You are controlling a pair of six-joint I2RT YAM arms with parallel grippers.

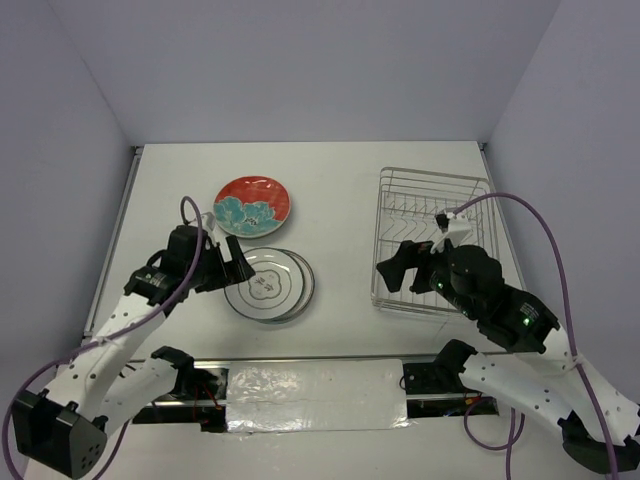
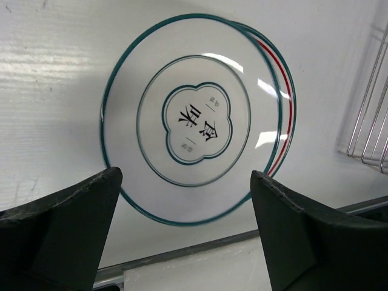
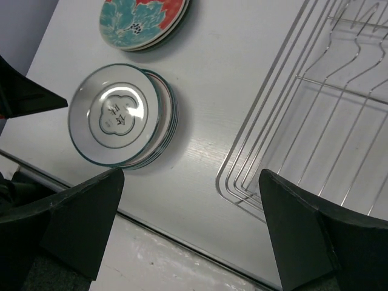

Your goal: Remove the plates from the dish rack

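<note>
1. Plates [image 1: 268, 284] sit stacked left of centre near the worktop [image 1: 340, 180] front edge, so your left gripper [image 2: 185, 179] hangs released above them.
2. Your right gripper [image 3: 191, 179], jaws spread and empty, hovers beside the dish rack [image 1: 440, 190].
3. Farther back lies the red flowered plate [image 1: 253, 206]; the rack looks unloaded.

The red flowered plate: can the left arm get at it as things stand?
Probably yes. The open left gripper hovers by the white plates, and the red flowered plate lies just beyond, nothing between.

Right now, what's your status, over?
Left pincer, right pincer open, empty. Round white plates, red-flowered plates on table; silver wire dish rack shows none. Nothing blocking.
</note>
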